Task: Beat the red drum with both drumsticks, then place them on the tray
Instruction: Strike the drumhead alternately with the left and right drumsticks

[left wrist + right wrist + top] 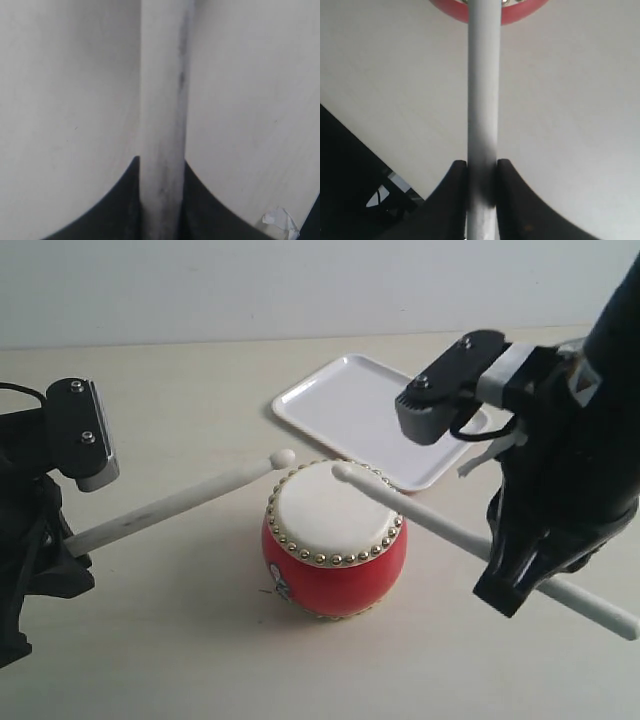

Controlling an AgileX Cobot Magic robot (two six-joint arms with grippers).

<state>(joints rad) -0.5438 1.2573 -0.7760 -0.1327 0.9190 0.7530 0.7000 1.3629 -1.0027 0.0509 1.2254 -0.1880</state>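
Centrally, the red drum (335, 540) stands upright on the tabletop (180, 660), with bare surface in front and to either side — only the white tray (330, 405) lies just behind it, toward the right. The left end effector (161, 200) pinches the left drumstick (180, 502), whose tip is raised at the drumhead's left rim. The right end effector (482, 190) is clamped on the right drumstick (450, 530), whose tip is over the cream skin.

The exterior view looks down at a slant from a middling distance, with the red drum (335, 540) between the left gripper (72, 543) and the right gripper (512, 575). The 2 wrist views sit very close behind their fingertips, facing out along the clamped left drumstick (162, 100) and right drumstick (482, 75) toward the table (60, 100). With the exterior view, the right wrist view shares the drum's edge beyond its fingertips; the left shares only its stick and bare table.
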